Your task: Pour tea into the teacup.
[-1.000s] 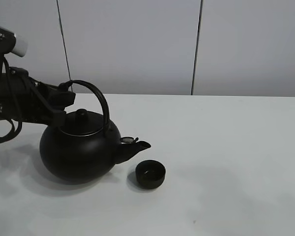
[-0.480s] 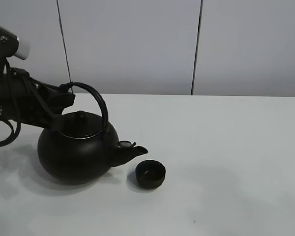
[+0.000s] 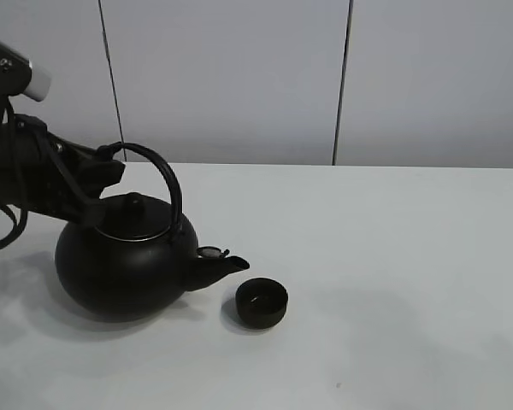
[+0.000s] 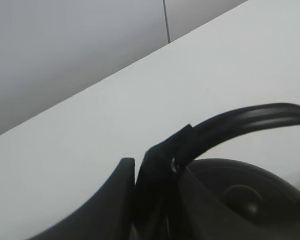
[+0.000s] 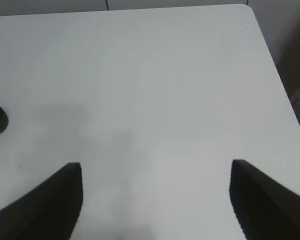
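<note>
Left jaws clamped on the arched handle point(image 3: 166, 171) of the kettle point(image 3: 120, 265), at the end away from the spout point(image 3: 218, 266). Kettle near upright, low on the worktop point(image 3: 393, 256); I can't tell if it touches. Spout aims at the teacup point(image 3: 262, 302), which stands on the worktop just beside the spout tip. Right jaws wide apart, gripping nothing, well apart from the teacup.
</note>
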`<state>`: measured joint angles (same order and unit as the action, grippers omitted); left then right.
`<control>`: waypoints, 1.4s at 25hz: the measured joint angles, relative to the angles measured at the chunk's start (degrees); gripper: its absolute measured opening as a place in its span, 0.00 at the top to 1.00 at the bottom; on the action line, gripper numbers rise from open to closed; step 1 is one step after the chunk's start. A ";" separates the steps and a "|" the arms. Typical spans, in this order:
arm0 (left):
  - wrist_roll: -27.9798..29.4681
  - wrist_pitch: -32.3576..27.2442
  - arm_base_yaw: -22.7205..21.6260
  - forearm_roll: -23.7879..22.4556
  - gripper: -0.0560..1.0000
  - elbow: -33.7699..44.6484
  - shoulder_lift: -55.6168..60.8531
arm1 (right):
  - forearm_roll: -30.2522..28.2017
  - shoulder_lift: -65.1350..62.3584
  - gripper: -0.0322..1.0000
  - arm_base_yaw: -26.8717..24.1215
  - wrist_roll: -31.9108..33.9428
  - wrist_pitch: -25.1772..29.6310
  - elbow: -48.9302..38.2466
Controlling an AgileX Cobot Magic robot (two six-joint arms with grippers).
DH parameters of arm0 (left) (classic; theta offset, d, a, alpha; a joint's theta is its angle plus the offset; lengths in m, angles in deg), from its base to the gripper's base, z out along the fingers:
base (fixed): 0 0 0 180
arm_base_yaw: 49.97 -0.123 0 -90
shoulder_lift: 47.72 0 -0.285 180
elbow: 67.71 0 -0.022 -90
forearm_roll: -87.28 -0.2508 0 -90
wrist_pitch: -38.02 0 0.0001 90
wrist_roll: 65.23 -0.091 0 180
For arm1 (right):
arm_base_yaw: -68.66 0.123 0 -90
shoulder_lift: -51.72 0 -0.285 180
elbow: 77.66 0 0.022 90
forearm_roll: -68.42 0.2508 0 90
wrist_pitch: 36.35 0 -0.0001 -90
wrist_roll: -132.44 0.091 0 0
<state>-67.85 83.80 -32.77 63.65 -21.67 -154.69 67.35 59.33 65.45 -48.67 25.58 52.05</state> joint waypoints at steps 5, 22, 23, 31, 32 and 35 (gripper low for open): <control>-0.32 -1.32 0.00 0.00 0.81 0.00 0.63 | 0.00 0.00 0.43 0.00 0.00 0.00 0.00; -0.97 -2.54 0.00 2.50 0.81 0.00 0.63 | 0.00 0.00 0.43 0.00 0.00 0.00 0.00; -1.38 -2.56 0.00 2.50 0.81 0.00 0.63 | 0.00 0.00 0.43 0.00 0.00 0.00 0.00; -1.77 -4.03 0.00 2.61 0.81 0.00 0.63 | 0.00 0.00 0.43 0.00 0.00 0.00 0.00; -1.85 -4.19 0.00 2.61 0.81 -0.05 0.63 | 0.00 0.00 0.43 0.00 0.00 0.05 0.00; -1.96 -5.25 0.00 2.61 0.81 -0.96 0.63 | 0.00 0.00 0.43 0.00 0.00 0.00 0.00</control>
<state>-69.81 78.55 -32.77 66.25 -22.62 -154.06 67.35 59.33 65.45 -48.67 25.58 52.05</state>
